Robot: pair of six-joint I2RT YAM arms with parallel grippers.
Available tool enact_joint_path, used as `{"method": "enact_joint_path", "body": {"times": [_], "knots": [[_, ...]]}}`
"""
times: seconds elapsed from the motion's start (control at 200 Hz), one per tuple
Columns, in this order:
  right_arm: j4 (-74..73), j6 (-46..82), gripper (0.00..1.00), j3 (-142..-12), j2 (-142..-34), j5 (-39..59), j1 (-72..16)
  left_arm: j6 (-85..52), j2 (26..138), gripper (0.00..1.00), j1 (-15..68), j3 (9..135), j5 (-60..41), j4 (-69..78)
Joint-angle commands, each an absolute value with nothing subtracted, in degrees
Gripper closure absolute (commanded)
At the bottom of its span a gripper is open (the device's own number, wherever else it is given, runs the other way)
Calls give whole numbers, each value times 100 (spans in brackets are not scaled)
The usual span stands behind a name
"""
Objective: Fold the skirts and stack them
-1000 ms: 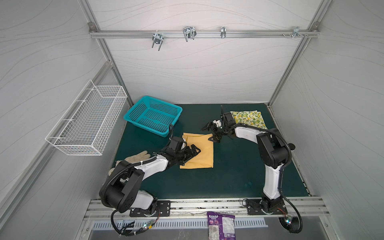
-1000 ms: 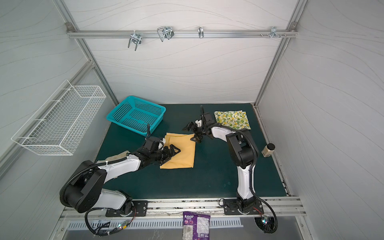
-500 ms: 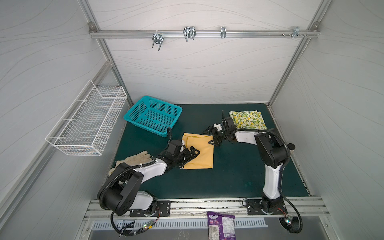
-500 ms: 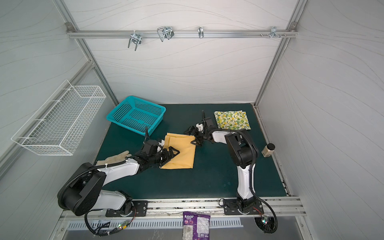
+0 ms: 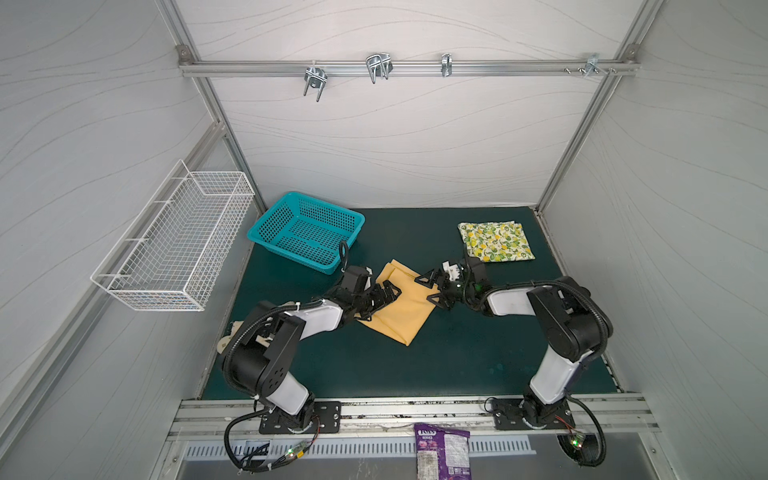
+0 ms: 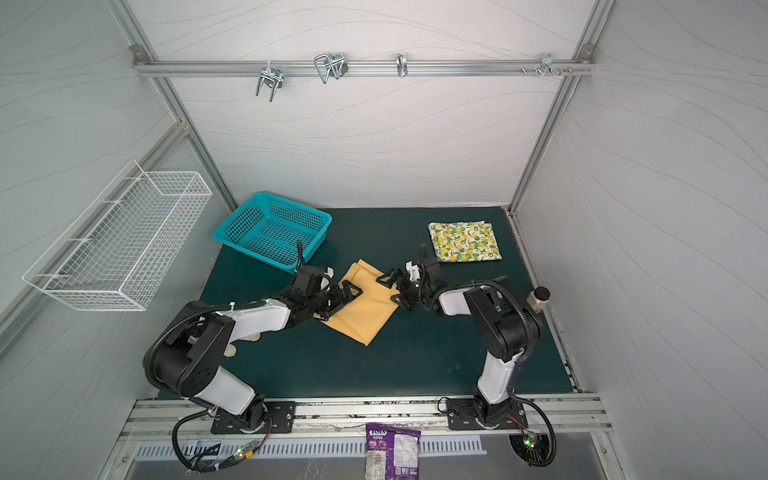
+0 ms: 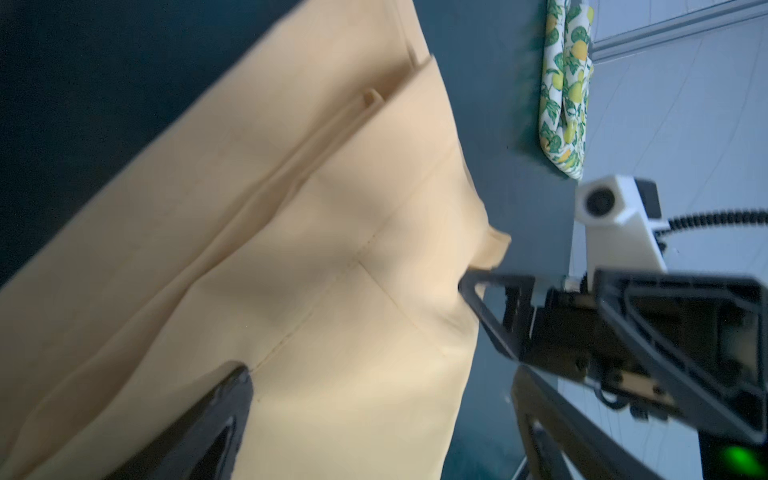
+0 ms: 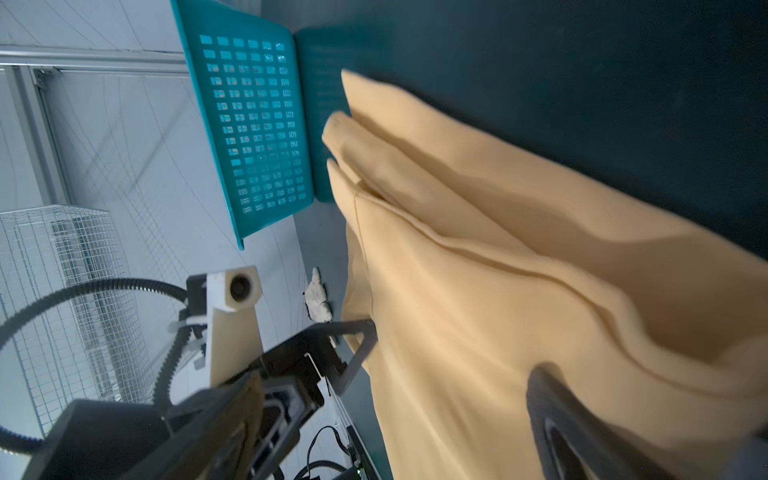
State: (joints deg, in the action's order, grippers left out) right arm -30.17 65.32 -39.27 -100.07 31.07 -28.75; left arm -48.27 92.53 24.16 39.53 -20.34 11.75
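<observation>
The mustard-yellow skirt (image 5: 401, 309) (image 6: 363, 311) lies folded and askew in the middle of the green mat. The lemon-print skirt (image 5: 494, 247) (image 6: 463, 247) rests folded at the back right. My left gripper (image 5: 378, 299) (image 6: 343, 297) is open at the mustard skirt's left edge, and my right gripper (image 5: 430, 289) (image 6: 395, 289) is open at its right edge. In the left wrist view the mustard skirt (image 7: 332, 249) spreads between the open fingers of my left gripper (image 7: 382, 415). In the right wrist view my right gripper (image 8: 395, 415) straddles the mustard skirt (image 8: 498, 291).
A teal basket (image 5: 307, 232) (image 8: 257, 124) stands at the back left, close to the mustard skirt. A white wire basket (image 5: 178, 249) hangs on the left wall. A beige glove (image 5: 232, 332) lies under the left arm. A cream bottle (image 6: 540, 297) stands by the right wall.
The right gripper has come forward, away from the lemon skirt, to the mustard skirt's right edge. The mustard skirt has turned and now lies askew. Both grippers stayed open.
</observation>
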Motion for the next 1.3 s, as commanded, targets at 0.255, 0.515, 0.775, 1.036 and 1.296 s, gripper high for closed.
{"method": "enact_joint_path", "body": {"times": [0.255,0.515,0.775,1.036,1.296], "knots": [[-2601,6989,1,-3592,-9193,1460,-4143,-3931,11025,2,1968,5551,-1555,-879],[-1309,6076,1,-4368,-8433,1303,-4206,-3806,10268,2,1970,6015,-2060,-1164],[70,5028,1,-5548,-8040,1705,-3445,-4281,8343,2,1984,5555,-2610,-1220],[569,4652,1,-7072,-10001,3127,-2961,-5107,7635,2,2076,4177,-2983,265],[4,4885,1,-7254,-11114,3603,-2878,-5818,8187,2,2259,3006,-2861,1925]]}}
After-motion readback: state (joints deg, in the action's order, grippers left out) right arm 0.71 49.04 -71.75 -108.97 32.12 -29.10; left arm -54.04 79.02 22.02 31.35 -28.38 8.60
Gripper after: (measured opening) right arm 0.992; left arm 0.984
